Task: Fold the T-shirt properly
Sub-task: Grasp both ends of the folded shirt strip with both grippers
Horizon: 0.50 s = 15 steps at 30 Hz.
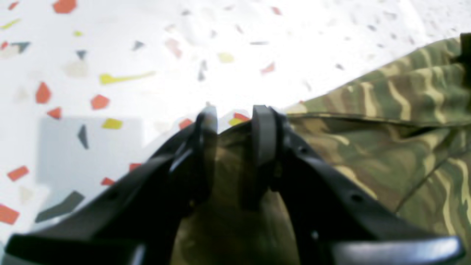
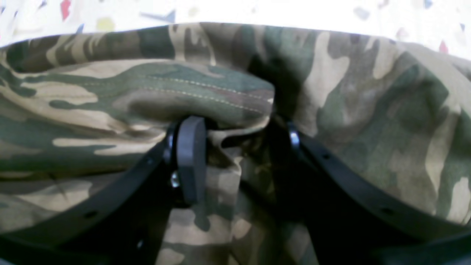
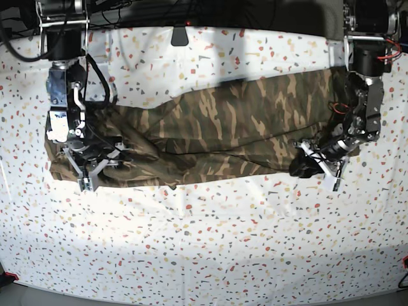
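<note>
The camouflage T-shirt (image 3: 217,127) lies stretched sideways across the middle of the table in the base view. My left gripper (image 3: 315,162) sits at the shirt's lower corner on that view's right. In the left wrist view this gripper (image 1: 235,121) is part open at the T-shirt's (image 1: 386,147) edge, with olive cloth filling the gap between the fingers (image 1: 263,129). My right gripper (image 3: 92,167) is at the shirt's other end, low over the cloth. Up close it (image 2: 239,147) is part open around a bunched fold of T-shirt (image 2: 331,92) just under a stitched hem.
A white cloth with coloured speckles (image 3: 210,242) covers the table. Both arm bases stand at the back corners, and cables (image 3: 102,76) hang beside the right arm. A small dark object (image 3: 180,35) sits at the back edge.
</note>
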{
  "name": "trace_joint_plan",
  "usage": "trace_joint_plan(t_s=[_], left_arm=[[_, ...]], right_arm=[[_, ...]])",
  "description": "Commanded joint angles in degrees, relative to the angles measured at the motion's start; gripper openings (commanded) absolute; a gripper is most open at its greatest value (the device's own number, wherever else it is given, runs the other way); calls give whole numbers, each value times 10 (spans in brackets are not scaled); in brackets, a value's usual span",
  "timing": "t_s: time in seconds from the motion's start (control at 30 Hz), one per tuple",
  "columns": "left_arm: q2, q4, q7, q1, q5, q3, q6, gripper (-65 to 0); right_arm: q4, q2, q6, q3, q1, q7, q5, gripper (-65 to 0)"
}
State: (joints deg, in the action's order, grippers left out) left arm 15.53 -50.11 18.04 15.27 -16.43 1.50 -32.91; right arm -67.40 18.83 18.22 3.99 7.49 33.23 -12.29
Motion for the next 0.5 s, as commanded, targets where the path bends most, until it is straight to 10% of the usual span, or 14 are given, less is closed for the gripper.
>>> trace_joint_plan(t_s=[0.0, 0.37, 0.47], left_arm=[[16, 14, 74, -3, 65, 3, 66, -463], [48, -294, 218, -55, -88, 3, 68, -463], [50, -450, 287, -114, -87, 3, 138, -463]], right_arm=[[17, 7, -22, 1, 0, 50, 29, -374], [17, 7, -22, 1, 3, 46, 29, -374], [17, 7, -22, 1, 3, 47, 29, -374]])
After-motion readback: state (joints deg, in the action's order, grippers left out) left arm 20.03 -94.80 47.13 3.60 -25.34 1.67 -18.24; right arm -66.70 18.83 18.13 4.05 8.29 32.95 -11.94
